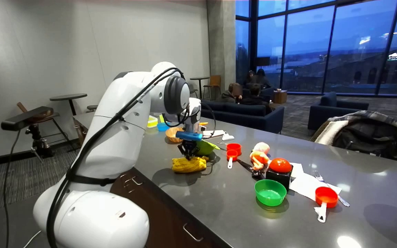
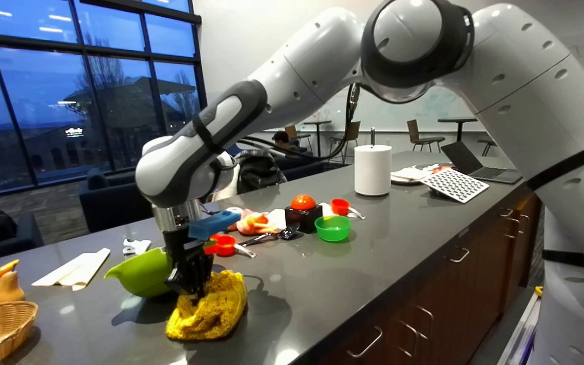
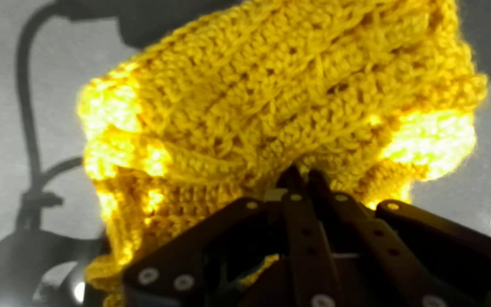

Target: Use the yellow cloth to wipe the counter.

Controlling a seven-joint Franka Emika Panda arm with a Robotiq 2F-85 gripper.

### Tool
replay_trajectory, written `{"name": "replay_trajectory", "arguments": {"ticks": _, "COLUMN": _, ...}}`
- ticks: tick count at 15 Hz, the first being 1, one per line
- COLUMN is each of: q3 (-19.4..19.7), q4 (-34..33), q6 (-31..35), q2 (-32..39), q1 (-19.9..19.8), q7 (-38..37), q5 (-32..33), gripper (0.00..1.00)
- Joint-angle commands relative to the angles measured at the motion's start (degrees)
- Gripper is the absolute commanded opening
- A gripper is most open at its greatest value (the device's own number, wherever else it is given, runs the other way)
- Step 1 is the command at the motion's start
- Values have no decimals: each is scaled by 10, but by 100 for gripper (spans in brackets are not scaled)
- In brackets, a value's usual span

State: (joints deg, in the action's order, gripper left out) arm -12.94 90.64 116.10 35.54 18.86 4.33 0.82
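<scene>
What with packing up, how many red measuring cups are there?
3: one red measuring cup near the green bowl, another and a third by the lime-green bowl. More may be hidden.

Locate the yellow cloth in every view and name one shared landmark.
In an exterior view: yellow cloth just below centre.
In an exterior view: yellow cloth low, left of centre.
Wrist view: yellow cloth, large, across the upper middle.
Shared landmark: the gripper, touching the cloth in all three.
</scene>
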Motion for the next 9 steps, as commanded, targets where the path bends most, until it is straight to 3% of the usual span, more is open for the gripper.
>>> {"name": "replay_trajectory", "arguments": {"ticks": 1, "q3": 26, "q4": 0, "q6": -16, "q2": -7, "q1": -1, "q7": -33, "q5": 22, "gripper": 1}}
{"name": "replay_trajectory", "arguments": {"ticks": 9, "q3": 65, "q4": 28, "q6": -22, "q2": -28, "q1": -15, "q7": -93, "q5": 40, "gripper": 1}}
